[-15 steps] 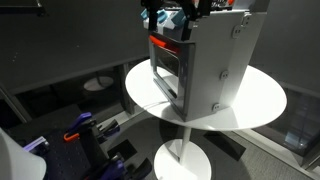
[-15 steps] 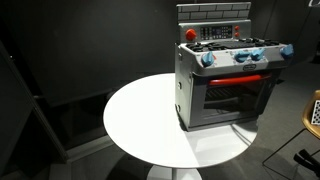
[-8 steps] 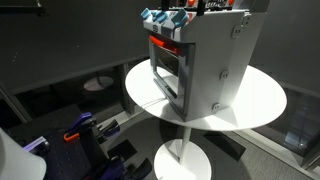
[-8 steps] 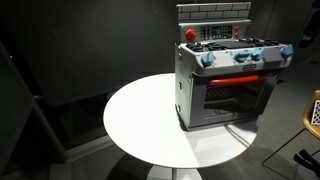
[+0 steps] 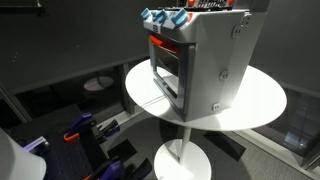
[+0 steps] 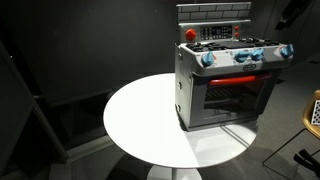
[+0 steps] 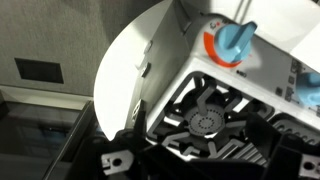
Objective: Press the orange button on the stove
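The grey metal toy stove [image 5: 215, 60] stands on a round white table [image 5: 262, 100] and shows in both exterior views [image 6: 225, 100]. It has a windowed oven door, an orange-red strip [image 6: 240, 78] above it and blue knobs [image 6: 208, 59] along the top edge. A round red-orange button [image 6: 190, 34] sits at the top's left corner. My gripper is above the stove, with only a dark part of it at the top edge [image 6: 293, 12]. In the wrist view its dark body [image 7: 200, 165] hangs over a black burner [image 7: 205, 120] beside a blue knob [image 7: 235, 40]. The fingertips show along the bottom.
The table stands on a single white pedestal base [image 5: 185, 160]. Purple and orange objects [image 5: 85, 130] lie on a black board beside it. A wooden stool [image 6: 313, 110] shows at the frame edge near the stove. Dark curtains surround the scene.
My gripper has risen from just above the stove's front top edge and moved back, leaving the first exterior view and coming further into the second at its top right. The stove has not moved.
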Controlling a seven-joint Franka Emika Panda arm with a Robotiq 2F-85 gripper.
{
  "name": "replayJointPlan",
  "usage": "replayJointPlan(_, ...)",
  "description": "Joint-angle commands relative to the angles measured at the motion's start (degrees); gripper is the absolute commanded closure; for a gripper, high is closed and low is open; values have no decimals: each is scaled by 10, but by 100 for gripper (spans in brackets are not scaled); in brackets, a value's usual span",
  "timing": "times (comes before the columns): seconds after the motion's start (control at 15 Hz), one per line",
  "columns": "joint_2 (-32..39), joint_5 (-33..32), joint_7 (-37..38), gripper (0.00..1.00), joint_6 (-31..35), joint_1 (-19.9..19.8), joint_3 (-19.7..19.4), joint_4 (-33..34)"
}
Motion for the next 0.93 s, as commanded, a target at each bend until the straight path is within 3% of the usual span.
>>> replayJointPlan(0.0, 50, 0, 22, 0, 55, -3, 8, 43)
replayJointPlan(0.47, 125, -23, 70, 0, 197, -10, 23, 73)
replayJointPlan(0.87, 169, -49, 108, 0, 245, -13, 28, 101)
